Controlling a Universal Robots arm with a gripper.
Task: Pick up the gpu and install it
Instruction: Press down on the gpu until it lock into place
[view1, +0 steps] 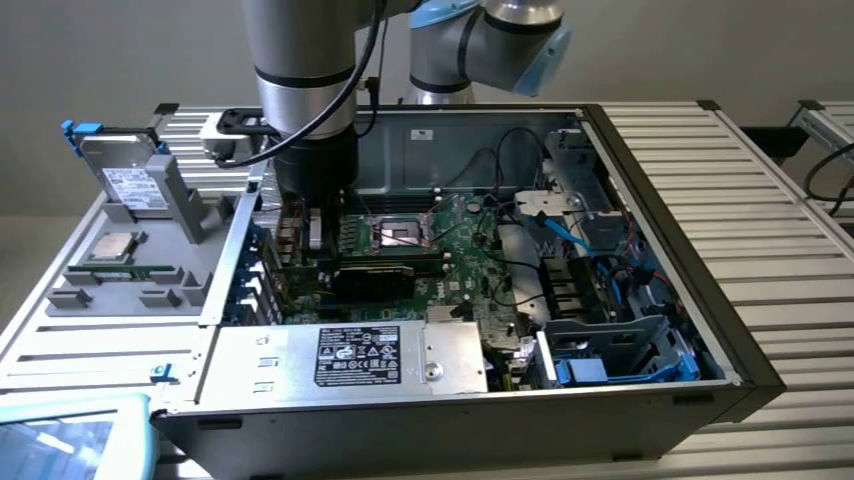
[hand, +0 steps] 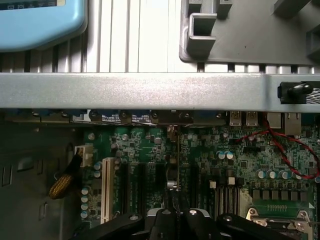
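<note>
On the exterior view's left of the open computer case (view1: 641, 400), a grey parts holder (view1: 127, 285) sits on the slatted desk (view1: 761, 180), carrying a silver hard drive (view1: 134, 185) standing upright and a small square CPU chip (view1: 114, 248) lying flat just in front of it. Inside the case, near the wall closest to that holder, the arm (view1: 304, 70) reaches straight down to the green motherboard (view1: 441, 255), and the hand (hand: 172, 210) is low over the expansion slots. Its 2 fingers are pressed together, pinching the gpu (hand: 172, 170), which the wrist view sees edge-on as a thin upright card running from the fingers toward the case's rear wall (hand: 150, 90); whether it is fully seated in its slot is hard to judge from here. A white slot (hand: 106, 190) lies beside it. Further to the exterior view's right of the case's middle are the CPU socket (view1: 400, 235), then black and blue cables (view1: 574, 235), then the drive bays (view1: 614, 345).
</note>
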